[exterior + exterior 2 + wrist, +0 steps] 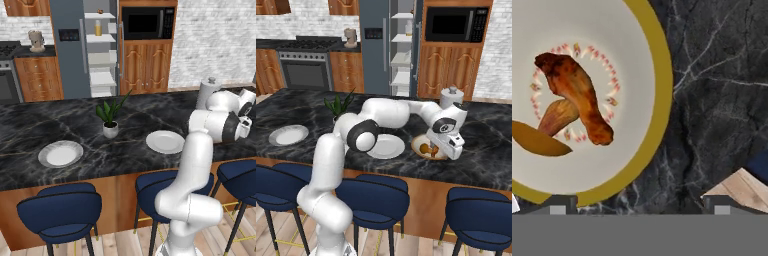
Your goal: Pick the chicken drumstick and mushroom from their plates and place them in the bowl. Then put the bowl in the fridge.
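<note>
The bowl (637, 45), cream with a golden rim, lies under my hand on the black marble counter. The reddish-brown chicken drumstick (577, 92) rests in it, across the stem of the orange-tan mushroom (556, 119) beside it. My gripper (639, 204) hovers above the bowl's edge, open, with nothing between its fingers. From the right base view the bowl (421, 145) sits right of a white plate (387, 146), with the gripper (442, 149) just over it. A second plate (288, 135) lies far left. The fridge (376, 50) stands behind the counter, its door open on white shelves.
A potted plant (110, 120) stands between the two plates (61, 153) (165, 141). A grey canister (450, 97) sits behind the bowl. Blue stools (60, 212) line the counter's near edge. A black microwave (456, 24) is right of the fridge, and a stove (306, 67) is to its left.
</note>
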Robot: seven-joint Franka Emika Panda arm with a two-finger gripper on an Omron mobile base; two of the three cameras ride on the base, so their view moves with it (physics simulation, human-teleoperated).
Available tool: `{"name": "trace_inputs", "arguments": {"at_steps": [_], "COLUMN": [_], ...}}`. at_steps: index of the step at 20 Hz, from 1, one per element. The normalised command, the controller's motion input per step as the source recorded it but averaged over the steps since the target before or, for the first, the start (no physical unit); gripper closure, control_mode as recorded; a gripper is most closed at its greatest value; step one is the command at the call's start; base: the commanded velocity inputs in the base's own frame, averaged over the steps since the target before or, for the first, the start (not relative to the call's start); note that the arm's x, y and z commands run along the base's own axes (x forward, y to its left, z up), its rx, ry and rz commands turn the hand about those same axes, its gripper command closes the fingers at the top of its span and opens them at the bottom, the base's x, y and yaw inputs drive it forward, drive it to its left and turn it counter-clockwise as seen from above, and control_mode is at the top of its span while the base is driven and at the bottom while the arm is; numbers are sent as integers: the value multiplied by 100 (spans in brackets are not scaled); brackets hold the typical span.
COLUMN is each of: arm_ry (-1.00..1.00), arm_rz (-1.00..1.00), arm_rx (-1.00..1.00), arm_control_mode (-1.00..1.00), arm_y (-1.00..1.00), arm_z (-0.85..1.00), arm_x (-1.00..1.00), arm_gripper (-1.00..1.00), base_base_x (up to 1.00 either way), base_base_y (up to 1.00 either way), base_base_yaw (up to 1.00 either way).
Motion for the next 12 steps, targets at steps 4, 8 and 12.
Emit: {"name": "trace_inputs", "arguments": {"at_steps": [4,8,12], "arm_ry": [-14,-14,-11], "arm_rz": [-22,-20,-18], "arm_rx": [0,-2,-2], "arm_control_mode": [-100,-100,-100], "arm_y": [26,13,-4], "arm_z": [-24,-25,-20], "arm_x": [0,10,10], "arm_gripper": [-100,-100,-100], "base_base_x": [0,0,0], "base_base_y": [0,0,0], "base_base_yaw": [0,0,0]}}
